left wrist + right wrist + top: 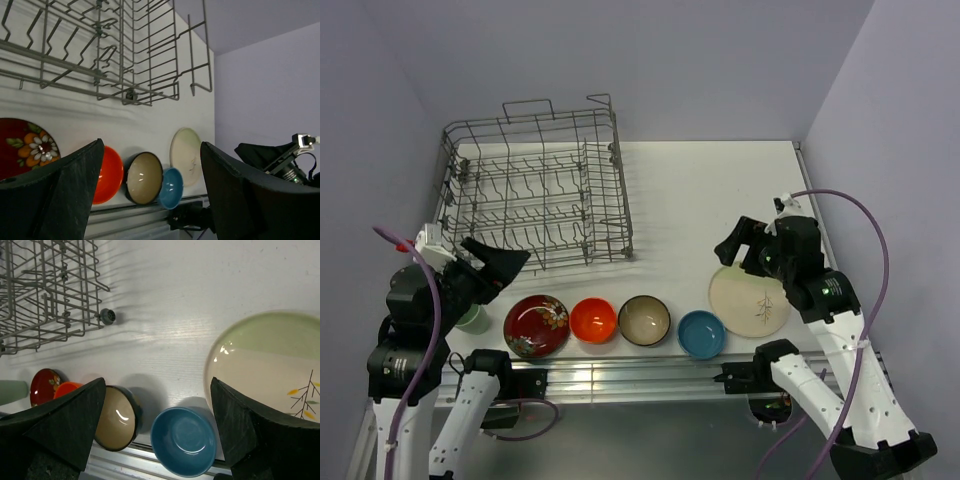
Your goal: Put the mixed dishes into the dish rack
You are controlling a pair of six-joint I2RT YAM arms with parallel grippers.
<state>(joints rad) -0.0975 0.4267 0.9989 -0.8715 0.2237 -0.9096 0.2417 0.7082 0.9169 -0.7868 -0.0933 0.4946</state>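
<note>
left gripper jaws wide apart, holding nothing | right gripper likewise | large cream plate with twig motif under right gripper | red floral bowl, orange bowl, teal-outside beige-inside bowl, small blue bowl in a row on white tabletop between grippers | pale green cup beside left gripper | grey wire dish rack beyond left gripper

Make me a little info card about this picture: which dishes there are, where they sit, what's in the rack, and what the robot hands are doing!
Rack: dish rack, far left of the table, no dishes in it
Row along near edge, left to right: green cup, red flowery bowl, orange bowl, beige-inside bowl, blue bowl, plate
Left gripper: open, empty, near the row's left end
Right gripper: open, empty, by the plate
Dishes loaded: none
</note>
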